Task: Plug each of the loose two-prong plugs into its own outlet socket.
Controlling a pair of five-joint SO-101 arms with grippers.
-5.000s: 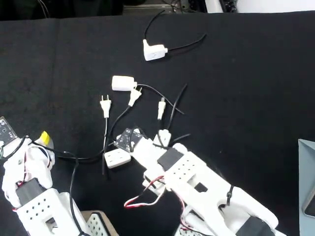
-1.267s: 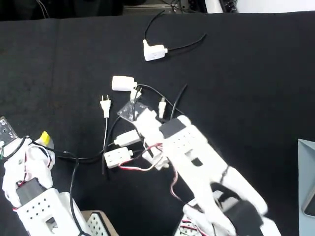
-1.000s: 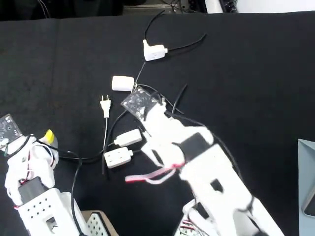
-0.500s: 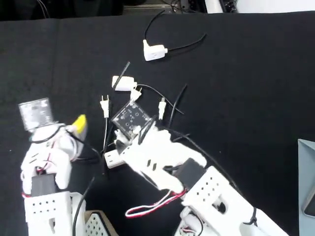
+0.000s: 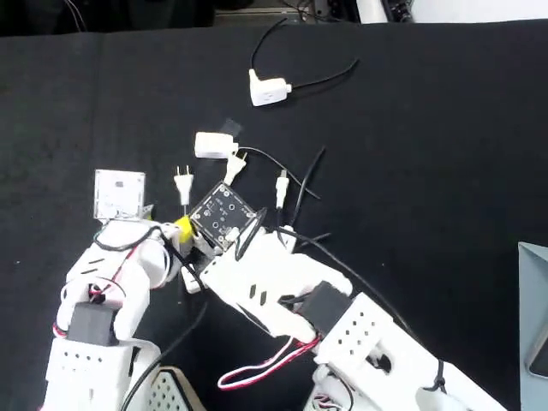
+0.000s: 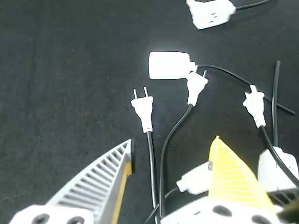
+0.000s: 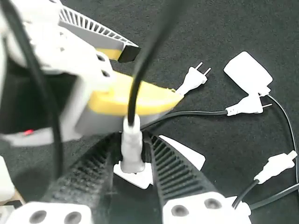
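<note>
My right gripper is shut on a white two-prong plug, which is held upright above a white outlet socket; its black cord runs up past the camera. In the high view this gripper sits just left of table centre. My left gripper is open, and its yellow finger lies right beside the held plug. Three loose plugs lie beyond both grippers. A free socket lies next to the middle plug, and another socket rests farther back.
Black cords trail between the plugs and under the arms. Two more white sockets lie near the left gripper's yellow finger. A grey-blue box stands at the right edge.
The left arm has swung forward and right until its yellow finger is beside the right wrist. The right arm moved forward and left and rose over the near sockets.
</note>
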